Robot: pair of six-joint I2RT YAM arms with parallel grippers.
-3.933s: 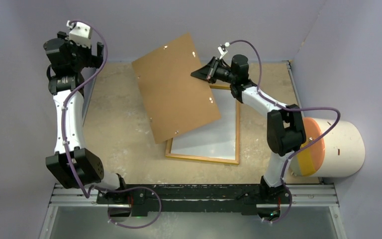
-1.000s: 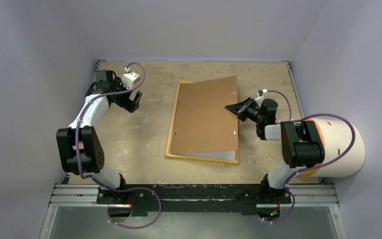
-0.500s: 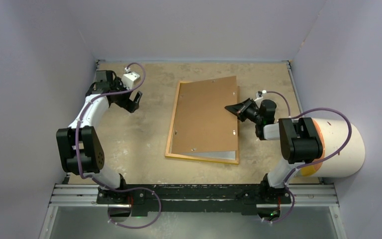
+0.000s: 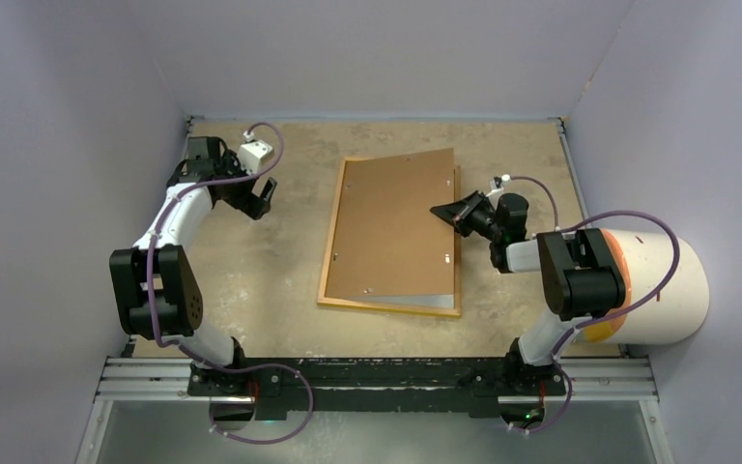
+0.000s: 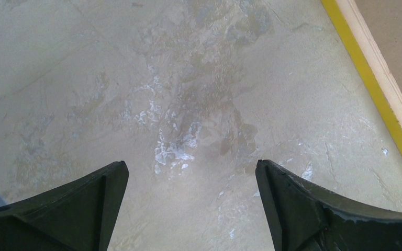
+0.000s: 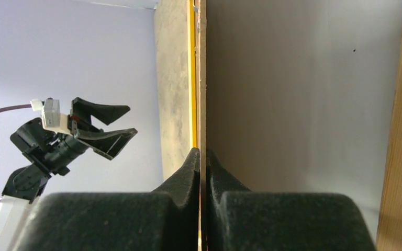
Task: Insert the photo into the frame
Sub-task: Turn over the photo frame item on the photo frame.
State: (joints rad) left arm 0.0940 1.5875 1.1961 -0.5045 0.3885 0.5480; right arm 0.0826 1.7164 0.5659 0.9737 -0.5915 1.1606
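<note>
The frame (image 4: 386,306) lies face down on the table, its yellow edge showing in the left wrist view (image 5: 371,78). The photo (image 4: 427,301) lies in it white side up, mostly covered; only a grey strip shows near the front. In the right wrist view the photo (image 6: 303,94) is in shadow beside the frame's wooden rail (image 6: 398,130). My right gripper (image 4: 442,210) is shut on the right edge of the brown backing board (image 4: 396,232), held slightly tilted over the frame; the board is edge-on in the right wrist view (image 6: 202,78). My left gripper (image 4: 261,200) is open and empty over bare table left of the frame.
A white cylinder with an orange end (image 4: 647,285) lies at the right edge beside my right arm. Lavender walls close the table on three sides. A metal rail (image 4: 377,377) runs along the front edge.
The backing board came down from a raised, tilted hold to lie almost flat over the frame, then slid slightly left. My left arm lowered from high up to near the table.
</note>
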